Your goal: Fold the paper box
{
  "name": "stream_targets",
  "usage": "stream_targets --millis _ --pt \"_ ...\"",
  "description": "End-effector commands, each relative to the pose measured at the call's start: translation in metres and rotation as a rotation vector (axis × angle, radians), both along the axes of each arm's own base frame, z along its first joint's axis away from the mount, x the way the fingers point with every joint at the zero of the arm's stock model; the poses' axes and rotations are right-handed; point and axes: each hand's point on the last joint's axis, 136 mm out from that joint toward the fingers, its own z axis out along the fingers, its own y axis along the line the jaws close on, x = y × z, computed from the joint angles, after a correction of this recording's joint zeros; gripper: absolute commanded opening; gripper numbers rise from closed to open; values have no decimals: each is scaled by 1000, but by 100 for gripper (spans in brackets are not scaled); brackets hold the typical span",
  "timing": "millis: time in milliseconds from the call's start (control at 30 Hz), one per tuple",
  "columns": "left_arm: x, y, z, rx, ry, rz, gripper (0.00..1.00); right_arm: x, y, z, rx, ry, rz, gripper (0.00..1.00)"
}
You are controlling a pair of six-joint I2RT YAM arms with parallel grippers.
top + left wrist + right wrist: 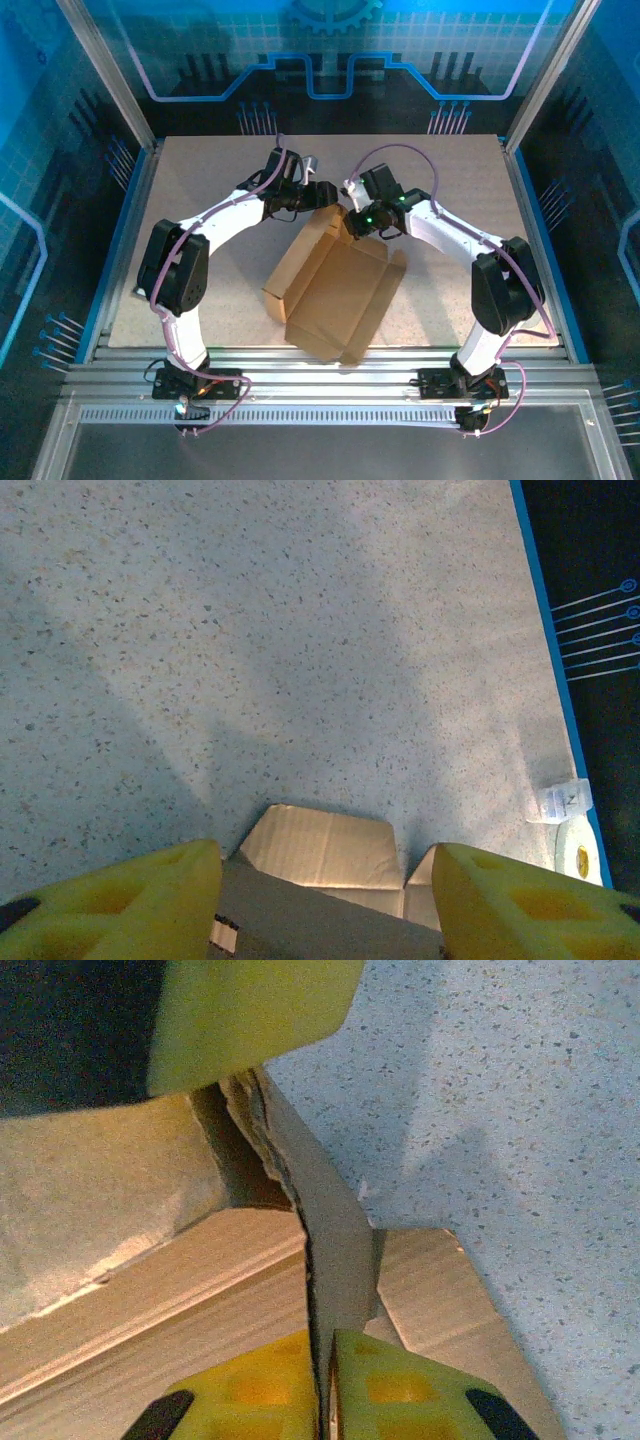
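right gripper (328,1350): you had it clamped on an upright flap at the far corner of the paper box (335,295).
left gripper (325,865): fingers spread apart, hovering just above that same far corner, gripping nothing.
paper box: sat half-folded, lid open, table (200,190) underneath.

Speckled pale tabletop (440,170) boxed in by aluminium posts (105,70), slotted rails (330,362) along near edge; blue-lit patterned panels (200,40) behind.

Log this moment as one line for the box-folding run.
left gripper: open at paper box far edge | right gripper: shut on upright flap | box: partly folded
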Motion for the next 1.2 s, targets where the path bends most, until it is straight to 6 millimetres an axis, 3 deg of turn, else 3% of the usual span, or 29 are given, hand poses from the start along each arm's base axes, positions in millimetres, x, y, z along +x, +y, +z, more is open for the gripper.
stream_targets --millis 0,300,367,533,667,700,800,1000,1167 --pt "5 4 -7 19 -3 -17 57 -19 11 17 72 15 32 17" --pt "1 4 -12 26 3 -40 55 -31 -1 59 235 -51 34 43" --pt "0 5 -13 29 7 -42 55 -30 -10 70 277 -99 20 56" --pt "-1 4 -14 26 15 -43 54 -13 -39 82 372 -178 -63 67" --pt "-1 4 -13 25 15 -41 54 -4 -58 73 357 -284 -59 67" --pt "0 4 -11 23 12 -43 54 -3 -61 67 341 -296 -50 72" --pt "-1 4 -12 24 15 -44 54 3 -67 48 294 -271 -46 72" --pt "-1 4 -15 26 25 -46 53 12 -49 8 254 -219 41 65" --pt "-3 3 -18 21 36 -52 52 14 -27 -5 222 -222 118 60"
